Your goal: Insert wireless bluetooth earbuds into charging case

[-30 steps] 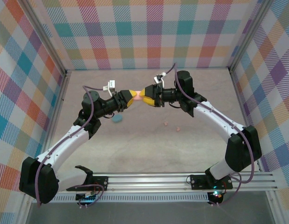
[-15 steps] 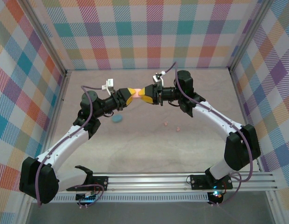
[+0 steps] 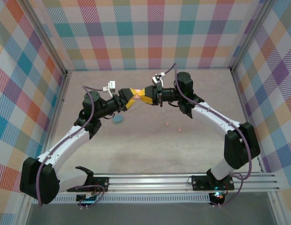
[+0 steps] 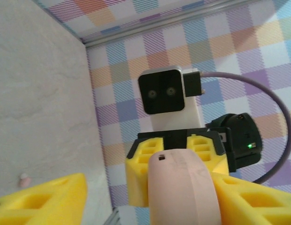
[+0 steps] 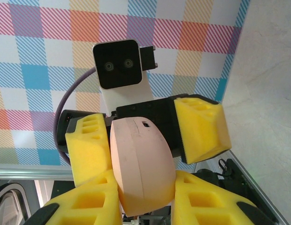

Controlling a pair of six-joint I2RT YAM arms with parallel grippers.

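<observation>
Charging case (image 5: 138, 154) shut, in R gripper (image 5: 144, 187)

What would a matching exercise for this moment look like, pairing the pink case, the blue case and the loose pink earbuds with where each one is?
Things:
1. pink case
2. blue case
3. pink earbuds

Places:
a. lying on the table, left of centre
b. lifted off the table, clamped in the right gripper
c. lying on the table, right of centre, two close together

Pairs: 1-b; 2-a; 3-c
</observation>
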